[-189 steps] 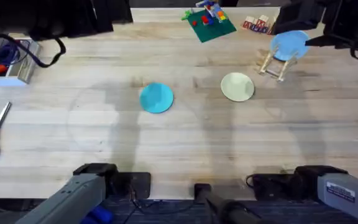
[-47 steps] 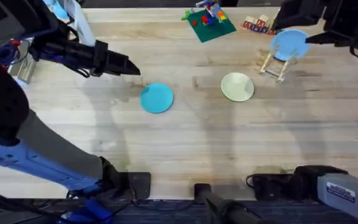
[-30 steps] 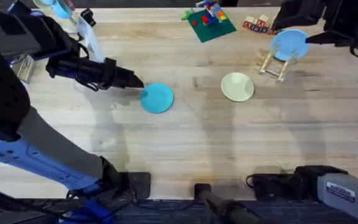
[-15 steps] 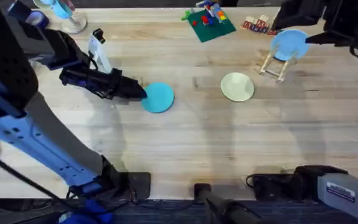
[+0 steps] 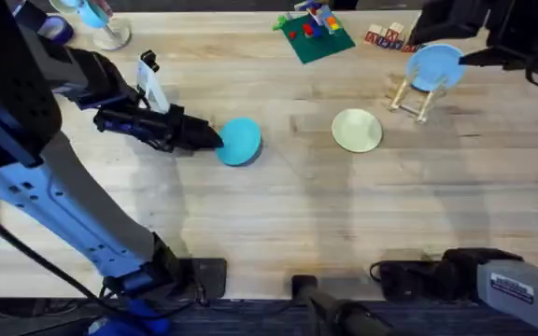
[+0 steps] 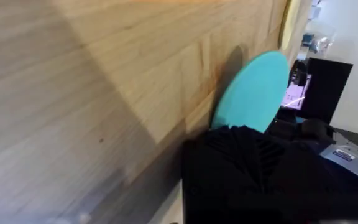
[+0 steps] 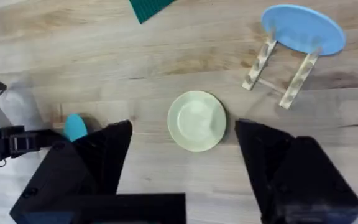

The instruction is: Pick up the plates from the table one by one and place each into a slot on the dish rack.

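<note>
Wooden table (image 5: 278,215), mid-left: teal plate (image 5: 241,142), thin, stiff, light, likely slick; my left claw (image 5: 210,138) at its rim, whether clamped I cannot tell.

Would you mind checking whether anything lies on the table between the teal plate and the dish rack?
Yes: the pale yellow-green plate lies on the table roughly between the teal plate and the dish rack, which already carries a sky-blue plate.

Blue left arm (image 5: 35,201), black gripper (image 5: 208,140)
</note>
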You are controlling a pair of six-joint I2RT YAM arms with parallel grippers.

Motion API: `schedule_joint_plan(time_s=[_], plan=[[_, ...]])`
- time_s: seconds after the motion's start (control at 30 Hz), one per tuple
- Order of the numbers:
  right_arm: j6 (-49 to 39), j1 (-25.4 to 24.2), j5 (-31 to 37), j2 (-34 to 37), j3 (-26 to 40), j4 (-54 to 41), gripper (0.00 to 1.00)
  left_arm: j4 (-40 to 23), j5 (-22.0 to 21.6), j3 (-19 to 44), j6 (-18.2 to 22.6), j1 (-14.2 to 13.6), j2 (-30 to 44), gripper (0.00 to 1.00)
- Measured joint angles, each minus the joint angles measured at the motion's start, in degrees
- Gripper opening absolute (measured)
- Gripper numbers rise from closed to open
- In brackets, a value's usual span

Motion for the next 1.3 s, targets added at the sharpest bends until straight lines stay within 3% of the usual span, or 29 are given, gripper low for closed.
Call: schedule_joint_plan(time_s=[0.27,0.53,0.83,1.3], plan=[[3.18,0.0,-0.67,0.0,0.0,-0.53,0.996,-0.02,0.0,0.0,0.0,0.0,0.0,0.041],[7.58,1.02,-6.58,1.76,0.09,-1.42,0.996,-0.02,0.0,0.0,0.0,0.0,-0.02,0.04],[10.05,10.38,-11.0,10.51,0.09,-0.47,0.996,-0.02,0.0,0.0,0.0,0.0,0.0,0.042],[16.98,26.13,-11.8,22.53,0.09,9.83,0.995,-0.02,0.02,0.0,0.0,0.0,0.0,0.04]])
